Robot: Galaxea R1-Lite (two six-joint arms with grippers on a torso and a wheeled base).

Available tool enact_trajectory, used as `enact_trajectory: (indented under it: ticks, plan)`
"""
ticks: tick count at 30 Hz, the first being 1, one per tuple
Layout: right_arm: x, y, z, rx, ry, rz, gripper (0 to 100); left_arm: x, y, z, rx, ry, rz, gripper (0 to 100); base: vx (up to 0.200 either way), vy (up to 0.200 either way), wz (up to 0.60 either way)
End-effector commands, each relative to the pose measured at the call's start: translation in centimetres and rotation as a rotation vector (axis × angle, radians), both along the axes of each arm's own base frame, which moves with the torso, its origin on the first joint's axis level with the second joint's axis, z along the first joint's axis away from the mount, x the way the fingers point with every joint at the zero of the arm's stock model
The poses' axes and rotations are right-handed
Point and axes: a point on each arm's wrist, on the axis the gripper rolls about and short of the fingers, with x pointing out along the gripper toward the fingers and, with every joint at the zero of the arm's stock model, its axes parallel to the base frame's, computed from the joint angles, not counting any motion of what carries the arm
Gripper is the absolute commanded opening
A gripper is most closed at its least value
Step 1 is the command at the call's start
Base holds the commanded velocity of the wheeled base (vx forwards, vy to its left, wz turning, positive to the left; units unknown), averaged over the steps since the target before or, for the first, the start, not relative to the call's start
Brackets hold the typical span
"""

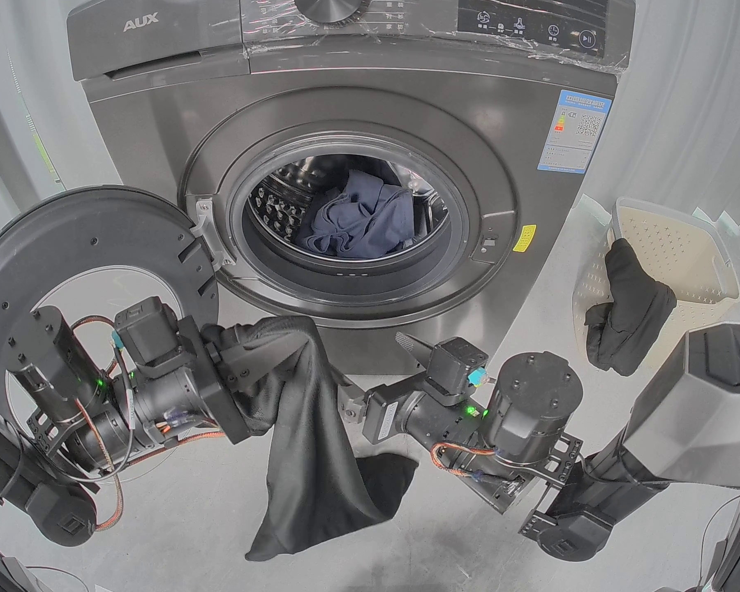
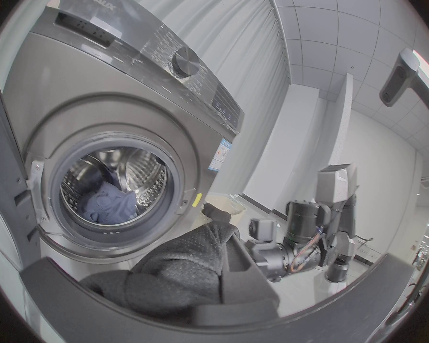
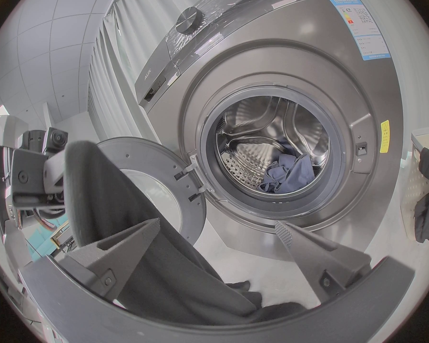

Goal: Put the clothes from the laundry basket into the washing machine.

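Note:
A dark grey garment (image 1: pixel 304 437) hangs from my left gripper (image 1: pixel 238 363), which is shut on its top edge below and left of the drum opening; the hem hangs above the floor. In the left wrist view the cloth (image 2: pixel 176 272) bunches over the left gripper (image 2: pixel 214 263). My right gripper (image 1: pixel 374 372) stands open just right of the hanging cloth, its fingers (image 3: pixel 310 253) spread wide with the cloth (image 3: pixel 176 272) beside one of them. A blue garment (image 1: pixel 362 219) lies inside the washing machine's drum (image 3: pixel 252 153). The laundry basket (image 1: pixel 699 265) stands on the right, a black garment (image 1: pixel 629 310) draped over its rim.
The washer's round door (image 1: pixel 82 240) is swung fully open to the left, close behind my left arm. Grey floor (image 1: pixel 452 536) lies in front of the machine. White curtains hang on both sides of it.

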Motion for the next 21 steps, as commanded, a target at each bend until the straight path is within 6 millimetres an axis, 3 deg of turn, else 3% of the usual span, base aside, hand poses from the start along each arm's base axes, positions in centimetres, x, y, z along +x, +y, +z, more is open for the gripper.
enact_trajectory:
  ticks: [1, 21]
  plan:
    - [0.2, -0.3, -0.2, -0.008, 0.004, -0.010, 100, 0.8, -0.3, 0.4, -0.018, -0.018, 0.037, 0, 0.000, 0.000, 0.00]
    - [-1.1, 0.6, -0.5, -0.019, 0.006, 0.035, 100, 4.4, -1.7, 1.2, -0.085, -0.049, 0.248, 0, 0.000, 0.000, 0.00]
